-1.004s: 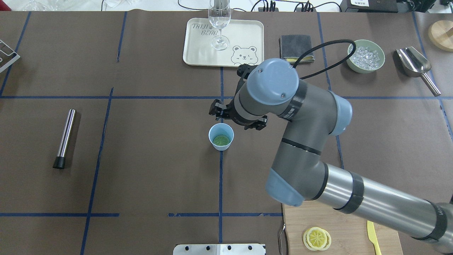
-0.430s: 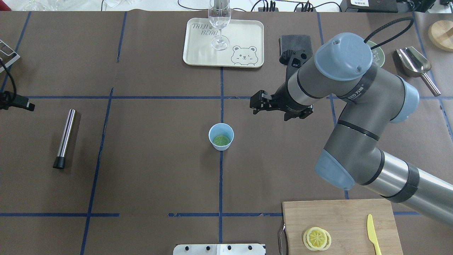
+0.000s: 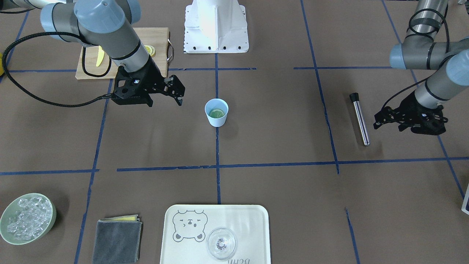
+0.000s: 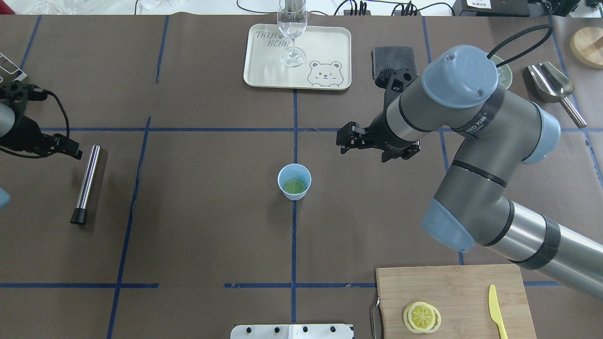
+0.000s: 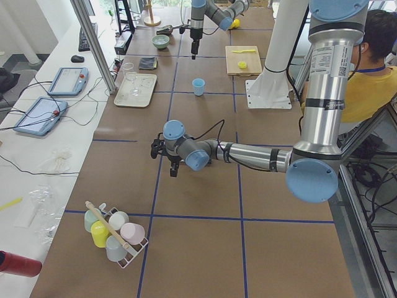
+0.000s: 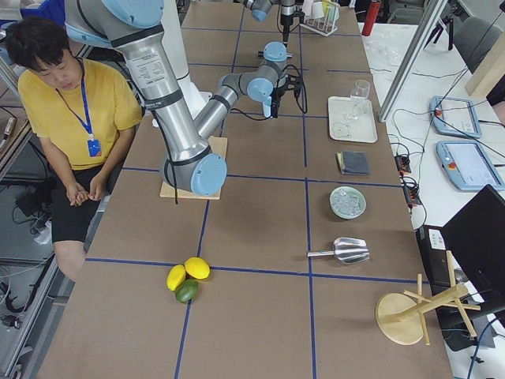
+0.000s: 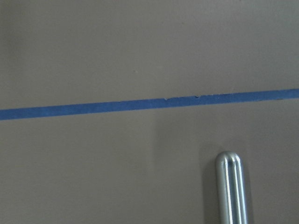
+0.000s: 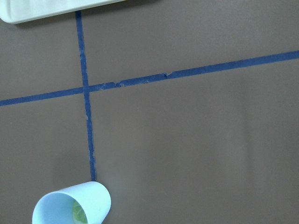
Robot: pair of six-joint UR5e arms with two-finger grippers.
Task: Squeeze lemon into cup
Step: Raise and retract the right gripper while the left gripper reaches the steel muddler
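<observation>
The cup [image 4: 294,181] stands upright, mouth up, lemon slice [image 4: 295,187] flat inside; right gripper [image 4: 340,140] hovers nearby, jaws apart, empty; left gripper [image 3: 379,118] jaws open.

This is a robotics lab: industrial arms [image 4: 471,141] work a bench [image 4: 212,235] papered brown and gridded with blue tape [image 4: 293,245]. Teach pendants [image 5: 67,79] lie on a side table at the bench's twelve o'clock edge. A lanyard-wearing operator [image 6: 75,103] sits nearby.

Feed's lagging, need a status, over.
Right gripper open, empty, off to cup's side. Left gripper near steel rod, jaws open. Lemon lies in cup. Cup mouth unobstructed.
</observation>
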